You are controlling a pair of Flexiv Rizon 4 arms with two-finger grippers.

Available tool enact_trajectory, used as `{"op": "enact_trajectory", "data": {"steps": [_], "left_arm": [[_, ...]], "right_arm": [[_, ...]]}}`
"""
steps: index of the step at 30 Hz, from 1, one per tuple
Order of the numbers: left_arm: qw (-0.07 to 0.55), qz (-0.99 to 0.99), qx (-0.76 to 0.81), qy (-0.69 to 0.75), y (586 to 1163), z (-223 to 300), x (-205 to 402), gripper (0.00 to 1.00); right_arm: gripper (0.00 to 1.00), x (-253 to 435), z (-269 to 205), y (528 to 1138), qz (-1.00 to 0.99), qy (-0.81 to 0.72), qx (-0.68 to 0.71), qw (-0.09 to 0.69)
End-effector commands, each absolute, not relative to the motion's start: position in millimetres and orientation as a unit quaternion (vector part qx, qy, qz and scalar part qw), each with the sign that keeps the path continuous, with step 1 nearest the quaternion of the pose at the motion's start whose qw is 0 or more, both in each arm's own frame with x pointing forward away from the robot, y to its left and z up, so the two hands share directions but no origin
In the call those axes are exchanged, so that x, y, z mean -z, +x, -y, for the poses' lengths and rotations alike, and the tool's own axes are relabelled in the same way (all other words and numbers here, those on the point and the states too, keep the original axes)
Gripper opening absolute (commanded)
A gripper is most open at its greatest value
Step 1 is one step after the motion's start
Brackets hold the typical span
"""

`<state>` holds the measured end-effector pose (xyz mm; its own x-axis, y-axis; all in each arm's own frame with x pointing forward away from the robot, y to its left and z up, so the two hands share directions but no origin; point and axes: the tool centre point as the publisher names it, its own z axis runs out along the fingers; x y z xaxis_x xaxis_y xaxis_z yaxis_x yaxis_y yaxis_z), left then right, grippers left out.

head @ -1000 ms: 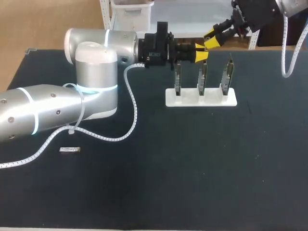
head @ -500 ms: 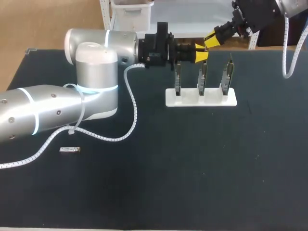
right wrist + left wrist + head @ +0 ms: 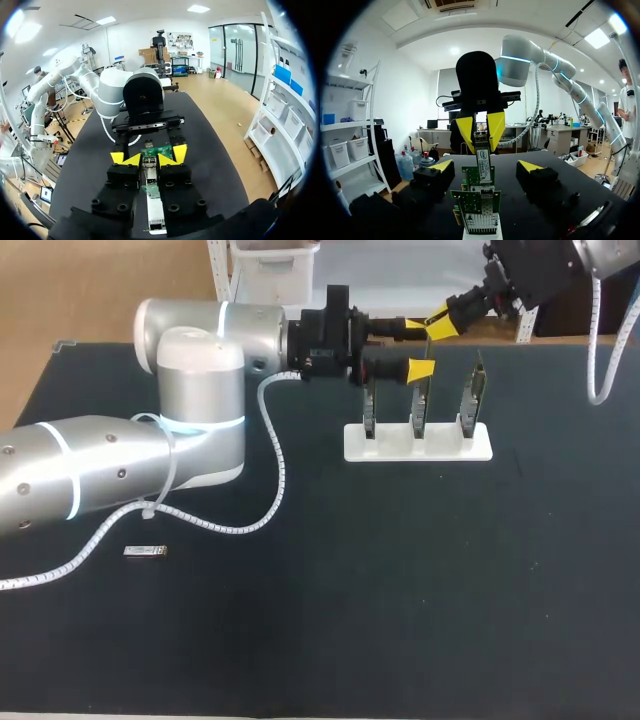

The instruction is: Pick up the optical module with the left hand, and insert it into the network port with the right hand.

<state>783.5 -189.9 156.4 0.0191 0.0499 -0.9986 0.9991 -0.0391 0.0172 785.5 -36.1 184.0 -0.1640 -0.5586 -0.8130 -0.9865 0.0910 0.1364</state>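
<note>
Left wrist view: right tool grips module.

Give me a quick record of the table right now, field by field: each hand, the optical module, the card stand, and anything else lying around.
left hand: open, fingers spread clear of the module
right hand: shut on the optical module, facing the left hand
optical module: in the air, held by the right hand only
stand: white base on the table
network cards: three, upright in a row on the stand
second module: flat on the table near the left arm
insertion: not yet done
</note>
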Motion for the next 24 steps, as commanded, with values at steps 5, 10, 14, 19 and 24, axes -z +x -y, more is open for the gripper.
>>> {"op": "enact_trajectory", "data": {"steps": [5, 10, 14, 19, 24], "left_arm": [[0.471, -0.517, 0.460, 0.547, 781.2, 187.7, -157.4, 1.00], [0.462, -0.539, 0.433, 0.555, 779.5, 180.9, -157.2, 1.00], [0.448, -0.552, 0.425, 0.560, 784.0, 173.7, -154.2, 1.00], [0.424, -0.560, 0.404, 0.586, 781.2, 170.2, -151.2, 1.00], [0.394, -0.576, 0.396, 0.597, 778.1, 165.1, -141.4, 1.00]], "right_arm": [[0.00, -183.6, 36.1, 787.8, -0.674, -0.573, -0.356, 0.302], [0.00, -183.4, 37.0, 789.5, -0.674, -0.572, -0.355, 0.302], [0.00, -183.1, 37.4, 790.6, -0.675, -0.571, -0.356, 0.303], [0.00, -183.0, 36.6, 791.5, -0.675, -0.571, -0.356, 0.302], [0.00, -181.4, 34.3, 788.7, -0.672, -0.575, -0.359, 0.297]]}}
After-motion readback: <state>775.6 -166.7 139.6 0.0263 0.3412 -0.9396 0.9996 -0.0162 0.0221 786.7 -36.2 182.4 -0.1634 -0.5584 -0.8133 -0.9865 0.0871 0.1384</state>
